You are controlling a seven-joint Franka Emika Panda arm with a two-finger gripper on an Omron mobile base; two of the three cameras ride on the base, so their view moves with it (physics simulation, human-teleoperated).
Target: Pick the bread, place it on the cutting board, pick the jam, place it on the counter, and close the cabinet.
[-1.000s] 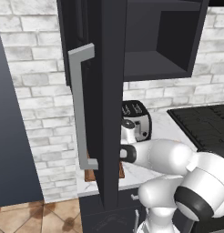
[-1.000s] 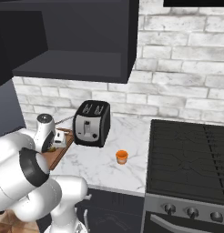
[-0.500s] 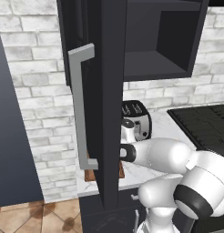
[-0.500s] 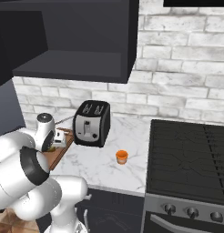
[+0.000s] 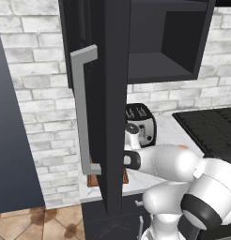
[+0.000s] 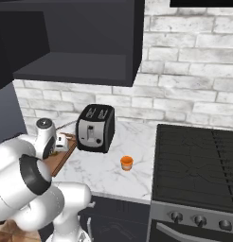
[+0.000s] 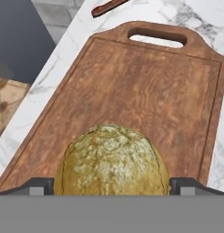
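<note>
1. Reddish-brown cutting board [image 7: 145, 95] carries the bread [image 7: 114, 161], which sits at the end away from the handle cutout.
2. Both tips of the claw [image 7: 112, 185] stand spread wide, either side of the bun and right up against it.
3. Orange jam [image 6: 126, 163] stands on the white table [image 6: 113, 175], well apart beyond the toaster [image 6: 94, 127], toward the stovetop [image 6: 199, 160]; the cabinet [image 5: 108, 93] door hangs open.

Whitewashed brick wall [image 6: 194, 90] behind, evenly lit. Black ribbed stovetop [image 6: 196, 163] at the right end of the white marble tabletop [image 6: 109, 172], grey knobbed oven front [image 6: 194, 222] beneath. Black two-slot toaster [image 6: 94, 127] near the back edge. Brown tiled floor [image 5: 37, 225] lower left, beside a tall dark navy panel [image 5: 11, 140].
</note>
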